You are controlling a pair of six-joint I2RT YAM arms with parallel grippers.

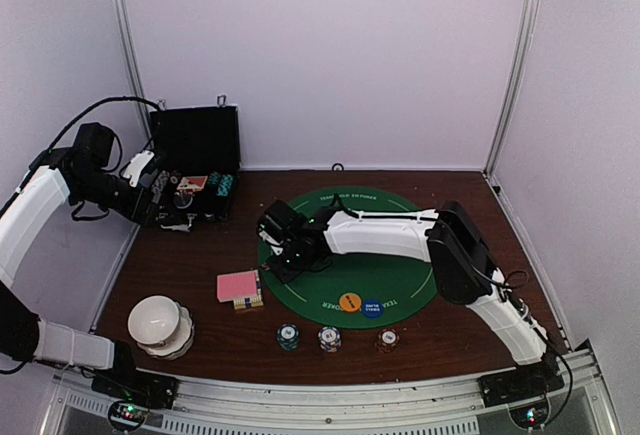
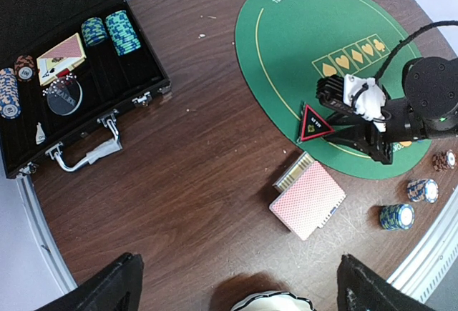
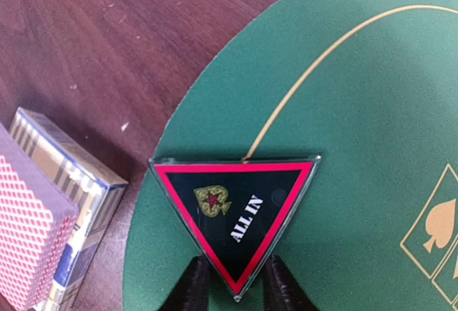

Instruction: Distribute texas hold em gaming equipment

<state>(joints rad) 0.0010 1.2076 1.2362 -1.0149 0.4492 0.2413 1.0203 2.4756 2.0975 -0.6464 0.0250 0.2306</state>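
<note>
The red-black triangle marker [image 3: 236, 207], printed ALL IN, lies at the left edge of the green mat [image 3: 372, 111]. My right gripper [image 3: 235, 288] has its two fingers against both edges of the marker's near tip. From the left wrist view the marker [image 2: 315, 124] sits just in front of that gripper. The pink-backed playing cards [image 1: 238, 286] rest on their box, left of the mat. Three poker chip stacks [image 1: 329, 339] line the near edge. Orange [image 1: 349, 301] and blue [image 1: 372, 308] buttons sit on the mat. My left gripper [image 2: 240, 286] hangs open, high above the table near the case.
The black hinged case [image 1: 195, 170] stands open at the back left with chips and cards inside [image 2: 114, 32]. A white domed bowl stack [image 1: 158, 323] sits at the near left. Bare brown wood lies between case and cards.
</note>
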